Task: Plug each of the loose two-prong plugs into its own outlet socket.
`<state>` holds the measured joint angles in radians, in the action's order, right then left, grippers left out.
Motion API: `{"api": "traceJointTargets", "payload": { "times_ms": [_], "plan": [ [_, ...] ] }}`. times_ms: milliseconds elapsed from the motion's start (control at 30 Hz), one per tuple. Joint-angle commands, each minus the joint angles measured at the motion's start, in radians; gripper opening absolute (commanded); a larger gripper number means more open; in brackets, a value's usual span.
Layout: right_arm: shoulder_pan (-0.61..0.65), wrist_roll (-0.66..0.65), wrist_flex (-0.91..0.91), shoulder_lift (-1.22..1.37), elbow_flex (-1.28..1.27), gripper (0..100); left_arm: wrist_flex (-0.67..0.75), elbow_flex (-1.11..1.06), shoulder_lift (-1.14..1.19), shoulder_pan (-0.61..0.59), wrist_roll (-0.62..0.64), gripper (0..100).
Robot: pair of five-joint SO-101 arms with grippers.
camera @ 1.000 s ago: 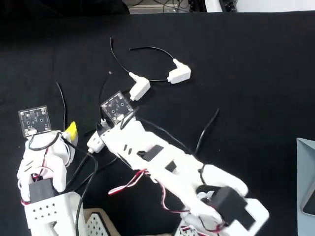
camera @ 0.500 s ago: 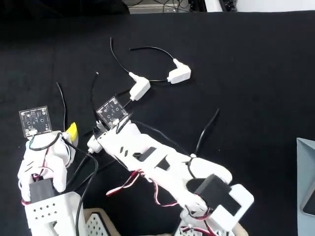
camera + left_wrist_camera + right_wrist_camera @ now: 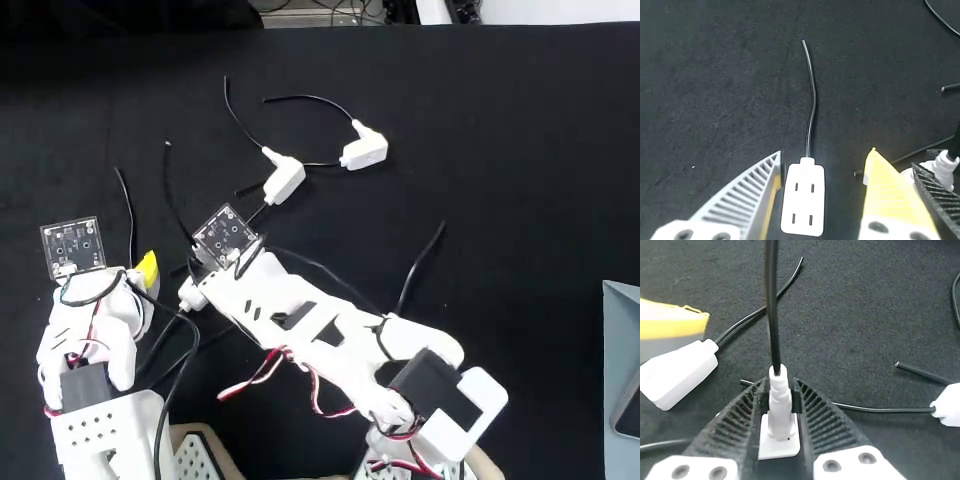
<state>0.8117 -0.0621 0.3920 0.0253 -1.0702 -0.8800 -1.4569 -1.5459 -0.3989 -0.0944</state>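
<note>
First, from high up, the black desk [image 3: 520,150] has two plugs already plugged into sockets on it. The first plug [image 3: 283,182] and the second plug [image 3: 363,152] are small, white and blocky. They lie near each other toward the far side of the desk. The right arm [image 3: 330,335] stretches across the desk toward the left arm [image 3: 90,340]. Its tip is close to the left arm's yellow finger [image 3: 147,265].

Next, from the left wrist, the left claw [image 3: 825,152] is spread wide. An outlet socket [image 3: 802,202] lies flat on the desk between the grey finger [image 3: 740,205] and the yellow finger. The socket is a white block with round corners and four thin slots in two pairs. A thin black socket cord [image 3: 812,100] runs out of one end. The socket sits just beside the grey finger and apart from the yellow one.

Last, from the right wrist, the right claw [image 3: 779,385] is pinching a third plug [image 3: 779,410] between its black ribbed fingers [image 3: 735,425]. This plug is white too. Its black plug cord [image 3: 771,300] goes straight away from the claw. The socket lies on the desk off to one side, near the claw.
</note>
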Motion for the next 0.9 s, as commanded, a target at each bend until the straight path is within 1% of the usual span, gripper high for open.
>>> {"api": "traceJointTargets", "payload": {
  "times_ms": [0,67,300,433,533,600,733,800,867],
  "plan": [
    [-0.012,-0.008,0.003,-0.002,-0.019,1.1,0.005,0.016,-0.008,-0.002,0.003,26],
    [-0.012,-0.008,0.003,-0.002,-0.019,1.1,0.029,0.027,-0.008,0.012,0.006,27],
    [-0.012,-0.006,0.003,-0.002,-0.019,1.1,0.279,-0.044,0.0,0.177,0.006,27],
    [-0.012,-0.006,0.003,-0.002,-0.021,1.1,0.381,-0.087,0.0,0.223,0.003,27],
    [-0.012,-0.006,0.003,-0.002,-0.021,1.1,0.381,-0.091,0.0,0.232,0.003,27],
    [-0.012,-0.006,0.003,-0.002,-0.021,1.1,0.342,-0.085,-0.008,0.255,0.0,27],
    [-0.012,-0.006,0.003,-0.002,-0.021,1.1,0.276,-0.073,-0.008,0.32,-0.078,27],
    [-0.012,-0.006,0.003,-0.002,-0.021,1.1,0.27,-0.07,-0.009,0.323,-0.094,27],
    [-0.014,-0.006,0.003,-0.002,-0.021,1.1,0.264,-0.059,-0.009,0.302,-0.092,27]
  ]
}}
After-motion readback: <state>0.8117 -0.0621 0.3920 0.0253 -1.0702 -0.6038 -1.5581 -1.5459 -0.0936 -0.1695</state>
